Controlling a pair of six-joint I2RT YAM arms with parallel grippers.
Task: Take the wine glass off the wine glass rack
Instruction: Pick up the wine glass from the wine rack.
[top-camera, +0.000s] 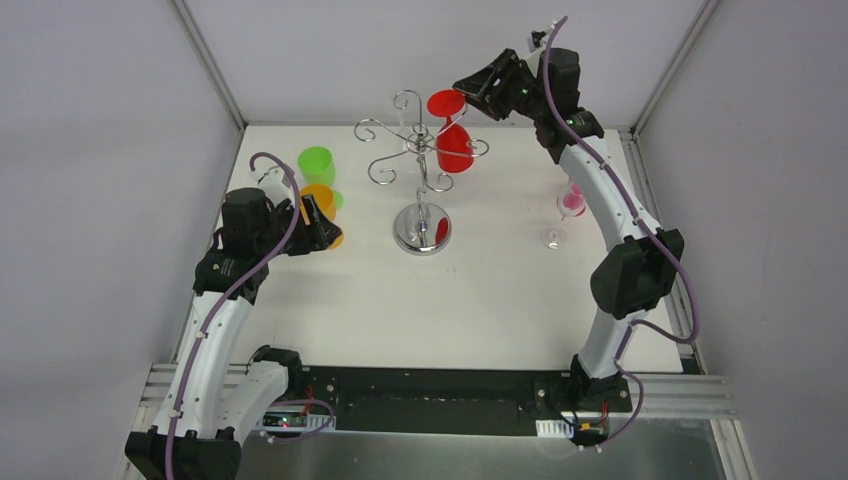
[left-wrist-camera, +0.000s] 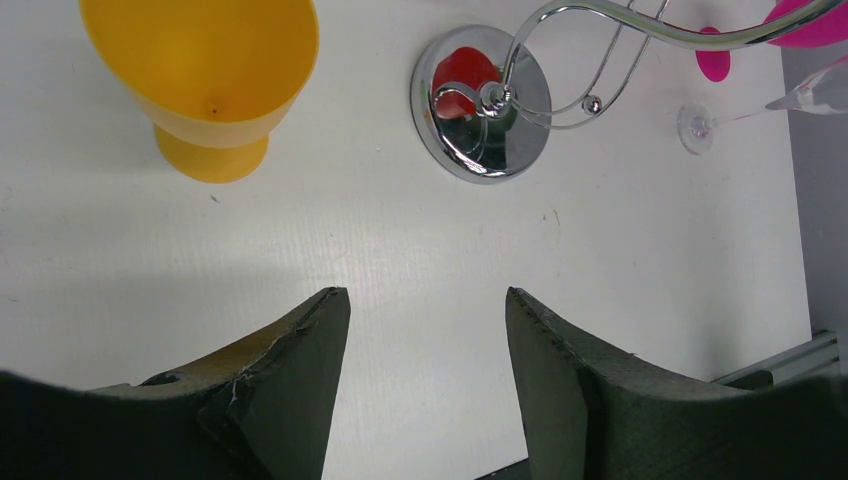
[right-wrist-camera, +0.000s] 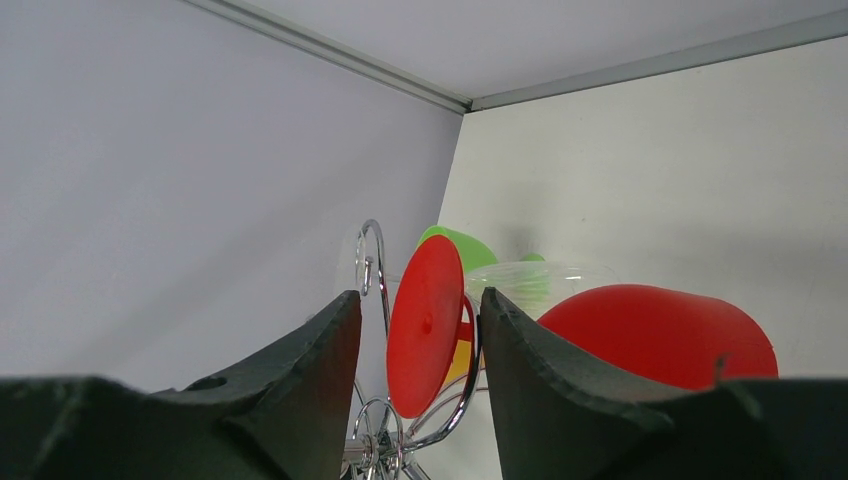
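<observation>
Nearest to us, in the right wrist view, the dark fingers (right-wrist-camera: 300, 400) of the right gripper (right-wrist-camera: 420, 295) stand apart, and we see the round red foot of the wine glass (right-wrist-camera: 425, 325) just beyond their tips, with a gap on either side of it, so we judge the jaws unclamped; whether a fingertip grazes the foot we cannot tell; the wine glass hangs upside down from a scrolled arm at the far right of the wine glass rack (top-camera: 420, 165), foot up and red bowl down, above the table (top-camera: 500, 300); the rack's mirrored round base sits on the far middle of that matte white surface and reflects a patch of red; our left gripper (left-wrist-camera: 425, 295) hovers above the table at the left, jaws parted with nothing between them; an orange cup (left-wrist-camera: 205, 80) stands just beyond it and a green cup (top-camera: 316, 163) farther back; a pink glass (top-camera: 573, 200) and a clear glass (top-camera: 553, 238) stand near the right edge, apart from the rack; pale grey walls (top-camera: 100, 150) framed by aluminium rails (top-camera: 205, 60) close in the table on three sides.
</observation>
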